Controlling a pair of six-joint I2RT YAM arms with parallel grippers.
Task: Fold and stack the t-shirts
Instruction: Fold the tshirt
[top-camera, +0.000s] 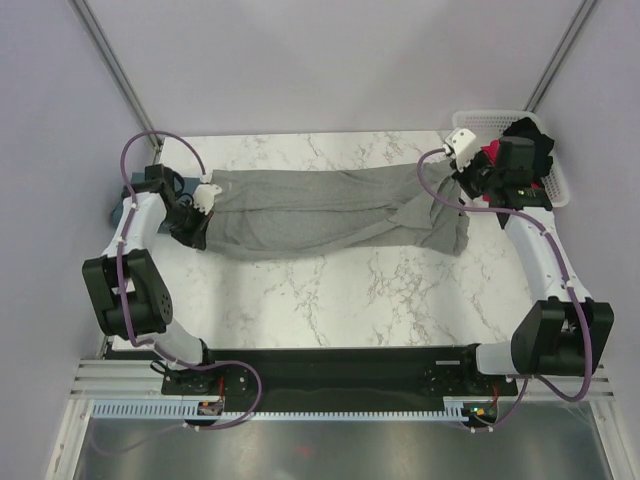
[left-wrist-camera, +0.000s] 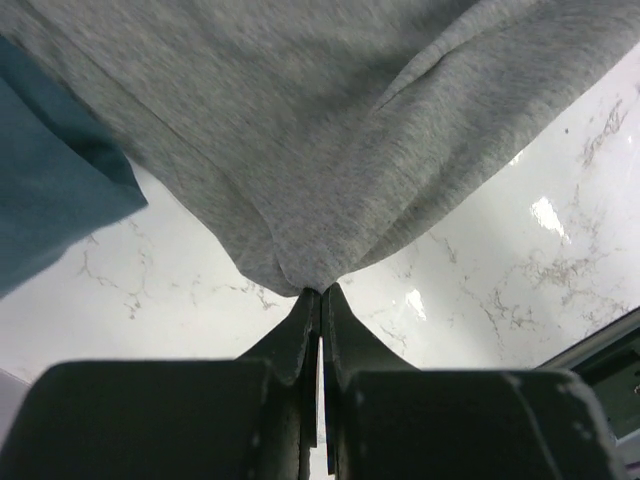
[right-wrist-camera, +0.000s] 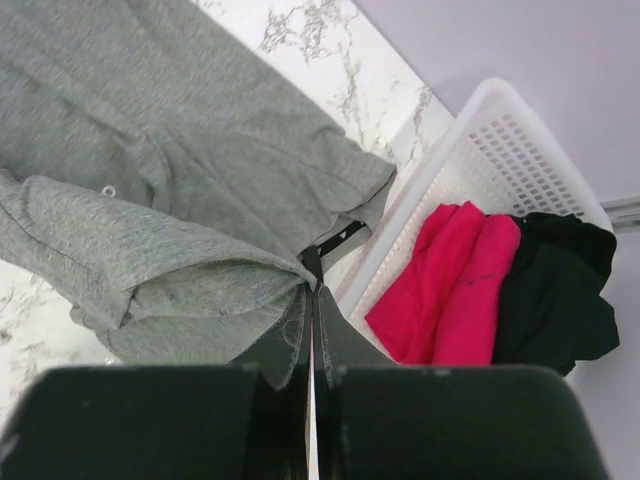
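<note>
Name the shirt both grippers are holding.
The grey shirt, held by the left gripper and right gripper. The pink shirt and black shirt lie in the basket; the teal shirt lies unheld.

We see a robotics laboratory, a test cell and not a home. Two white-and-black robot arms, the left arm (top-camera: 130, 290) and the right arm (top-camera: 540, 250), are bolted to a black base plate (top-camera: 330, 372) at the near edge of a white marble-patterned tabletop (top-camera: 330, 300). Purple cables (top-camera: 258, 388) run from them toward a white slotted cable duct (top-camera: 330, 410). Plain pale lilac walls (top-camera: 330, 60) and thin metal poles (top-camera: 110, 62) enclose the tabletop. A white plastic lattice basket (top-camera: 480, 118) holding a magenta-pink t-shirt (right-wrist-camera: 445, 270) stands at its far right corner.
</note>
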